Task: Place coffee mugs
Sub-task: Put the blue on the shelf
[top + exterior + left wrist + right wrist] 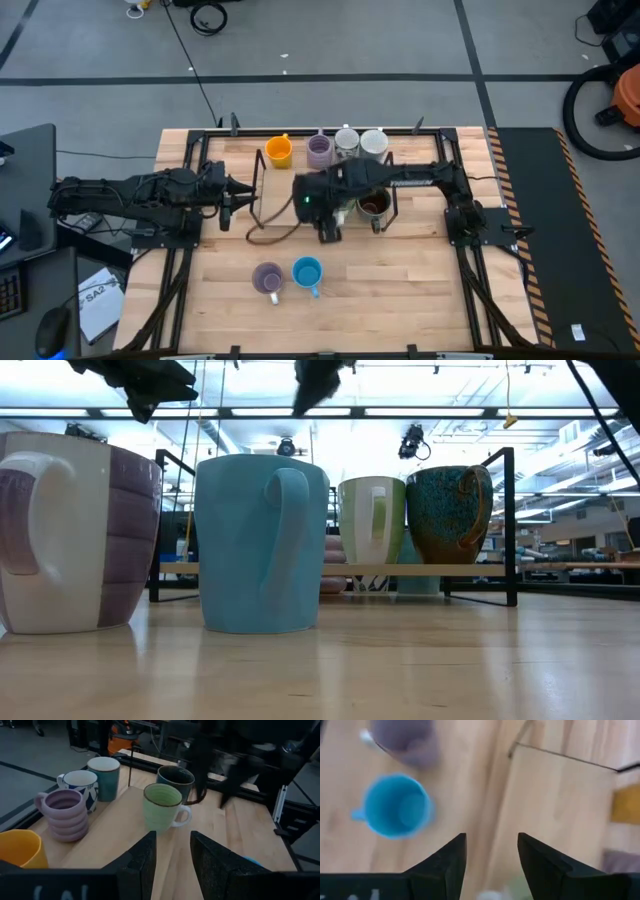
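Observation:
A lavender mug and a blue mug stand upright on the table near the front. Orange, lavender, white patterned and pale mugs stand on the table behind the rack's wooden shelf. A dark brown mug and a light green mug stand on its near part. My right gripper is open and empty, pointing down above the shelf's near edge, just beyond the blue mug. My left gripper is open and empty at the shelf's left end.
The black wire rack frame rises around the shelf, and its posts stand beside the dark mug. A black rail frame runs around the table. Bare wood lies to the right of the blue mug.

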`<state>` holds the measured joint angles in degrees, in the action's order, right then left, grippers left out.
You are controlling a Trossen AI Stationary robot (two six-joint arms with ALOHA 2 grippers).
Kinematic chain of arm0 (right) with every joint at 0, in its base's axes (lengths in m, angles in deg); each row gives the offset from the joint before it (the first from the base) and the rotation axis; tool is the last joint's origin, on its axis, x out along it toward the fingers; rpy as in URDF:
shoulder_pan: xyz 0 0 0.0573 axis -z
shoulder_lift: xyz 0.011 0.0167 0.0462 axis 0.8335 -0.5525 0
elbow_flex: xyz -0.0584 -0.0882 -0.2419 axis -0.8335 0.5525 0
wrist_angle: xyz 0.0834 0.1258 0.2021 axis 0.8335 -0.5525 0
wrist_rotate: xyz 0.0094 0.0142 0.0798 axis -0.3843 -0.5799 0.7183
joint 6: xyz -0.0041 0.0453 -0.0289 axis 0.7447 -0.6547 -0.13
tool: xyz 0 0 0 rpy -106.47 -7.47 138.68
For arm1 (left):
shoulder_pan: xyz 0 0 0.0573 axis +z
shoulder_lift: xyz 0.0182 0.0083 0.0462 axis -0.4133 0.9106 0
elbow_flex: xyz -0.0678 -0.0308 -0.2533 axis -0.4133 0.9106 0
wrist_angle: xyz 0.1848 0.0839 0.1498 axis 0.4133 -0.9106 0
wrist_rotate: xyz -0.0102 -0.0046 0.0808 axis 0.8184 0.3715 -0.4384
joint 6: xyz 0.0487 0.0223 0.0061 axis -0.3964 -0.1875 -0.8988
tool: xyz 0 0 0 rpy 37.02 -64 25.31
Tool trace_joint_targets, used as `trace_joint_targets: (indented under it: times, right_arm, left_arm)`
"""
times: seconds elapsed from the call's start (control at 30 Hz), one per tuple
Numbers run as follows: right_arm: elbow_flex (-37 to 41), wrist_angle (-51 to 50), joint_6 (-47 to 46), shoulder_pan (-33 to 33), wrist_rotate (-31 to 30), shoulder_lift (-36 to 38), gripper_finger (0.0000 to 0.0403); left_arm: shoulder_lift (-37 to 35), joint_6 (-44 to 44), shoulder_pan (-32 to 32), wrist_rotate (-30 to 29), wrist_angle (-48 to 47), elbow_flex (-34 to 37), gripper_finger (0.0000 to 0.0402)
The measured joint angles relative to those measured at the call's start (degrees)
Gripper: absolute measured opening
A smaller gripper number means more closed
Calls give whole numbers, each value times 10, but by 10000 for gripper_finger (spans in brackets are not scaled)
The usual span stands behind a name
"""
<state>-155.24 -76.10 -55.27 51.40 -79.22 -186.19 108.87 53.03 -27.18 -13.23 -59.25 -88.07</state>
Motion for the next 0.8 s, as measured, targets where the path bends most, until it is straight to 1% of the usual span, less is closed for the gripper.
trace_joint_targets:
  times: [0.1,0.17,0.3,0.43,0.5,0.67,0.8]
  right_arm:
    - [6,32,-36,-24,-2,0,187]
    - [19,47,-56,-36,-2,0,187]
    - [58,80,-83,-53,-3,0,186]
    - [71,70,-115,-61,-15,-1,186]
    - [71,56,-129,-69,-44,1,186]
    - [71,43,-139,-111,-151,16,185]
    - [73,29,-166,-135,-198,23,185]
  left_arm:
    - [0,8,0,2,0,0,125]
    - [0,26,0,22,-7,-2,125]
    - [3,43,0,50,-58,-29,125]
    - [19,52,-1,66,-100,-51,125]
    - [36,53,-1,74,-116,-61,125]
    - [103,52,-7,103,-128,-94,125]
    - [151,21,-32,105,-139,-127,125]
